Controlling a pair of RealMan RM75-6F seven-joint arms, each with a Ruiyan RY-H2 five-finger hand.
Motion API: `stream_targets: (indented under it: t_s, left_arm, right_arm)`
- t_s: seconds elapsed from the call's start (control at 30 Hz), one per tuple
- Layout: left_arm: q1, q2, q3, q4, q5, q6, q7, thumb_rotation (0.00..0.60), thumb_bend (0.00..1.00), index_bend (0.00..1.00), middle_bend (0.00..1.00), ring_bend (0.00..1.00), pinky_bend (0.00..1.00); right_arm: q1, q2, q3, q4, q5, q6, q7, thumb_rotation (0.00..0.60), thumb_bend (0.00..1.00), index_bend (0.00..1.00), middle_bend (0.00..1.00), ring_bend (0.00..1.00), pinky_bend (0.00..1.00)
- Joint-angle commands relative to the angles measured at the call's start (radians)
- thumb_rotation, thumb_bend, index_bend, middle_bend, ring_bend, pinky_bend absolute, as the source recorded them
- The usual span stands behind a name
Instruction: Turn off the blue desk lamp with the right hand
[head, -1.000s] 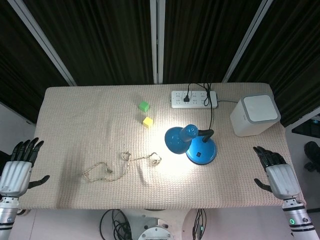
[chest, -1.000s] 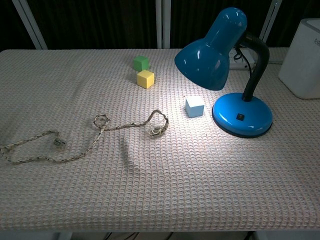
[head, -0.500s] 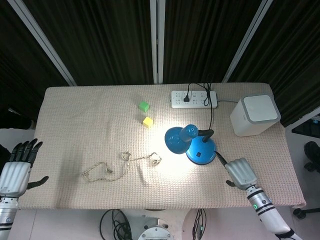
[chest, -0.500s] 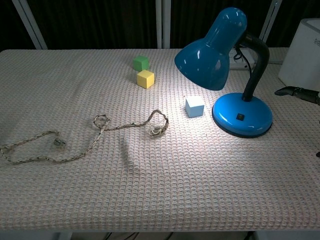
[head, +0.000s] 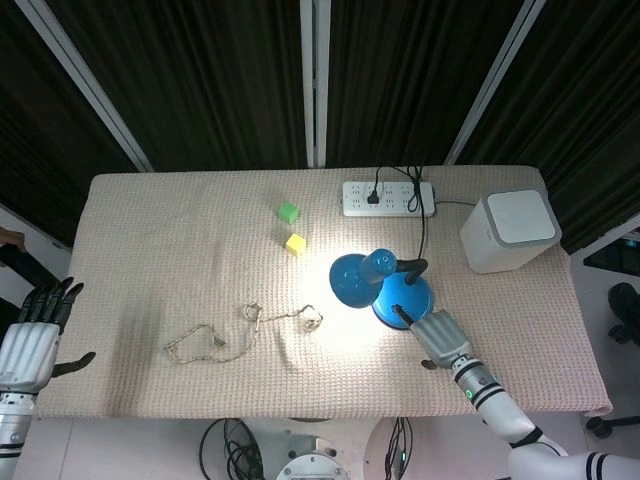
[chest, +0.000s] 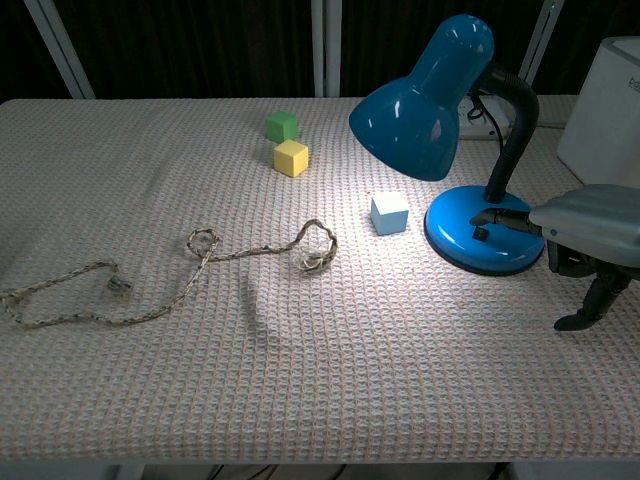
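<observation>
The blue desk lamp stands right of centre, its shade (head: 352, 280) (chest: 420, 100) lit and throwing a bright patch on the cloth. Its round base (head: 410, 296) (chest: 455, 250) carries a small black switch (chest: 481, 234). My right hand (head: 440, 340) (chest: 590, 225) reaches in from the right, low over the base, and a dark fingertip (chest: 492, 216) lies right beside the switch. It holds nothing. My left hand (head: 30, 340) hovers off the table's left front corner with its fingers spread and nothing in them.
A light blue cube (chest: 389, 212) sits just left of the lamp base. Yellow (chest: 291, 157) and green (chest: 282, 125) cubes lie further back. A rope (chest: 200, 260) trails across the left front. A white box (head: 510, 230) and a power strip (head: 388, 198) stand behind the lamp.
My right hand has swept in from the table's right edge to the lamp base, its fingertip now at the switch. The lamp stays lit. The left hand has barely moved.
</observation>
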Motion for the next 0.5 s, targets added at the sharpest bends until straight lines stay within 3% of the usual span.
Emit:
stream_targets:
  t_s: [0.03, 0.5]
  left_arm:
    - [0.001, 0.000, 0.000, 0.001, 0.001, 0.001, -0.003, 0.600, 0.00, 0.00, 0.00, 0.00, 0.00]
    - [-0.004, -0.005, -0.001, 0.014, -0.003, -0.009, -0.015, 0.600, 0.00, 0.00, 0.00, 0.00, 0.00]
  right_arm:
    - [0.014, -0.005, -0.007, 0.000, 0.029, 0.003, -0.016, 0.600, 0.03, 0.00, 1.00, 0.95, 0.96]
    - [0.044, 0.000, -0.044, -0.002, 0.100, 0.034, -0.016, 0.600, 0.03, 0.00, 1.00, 0.95, 0.96]
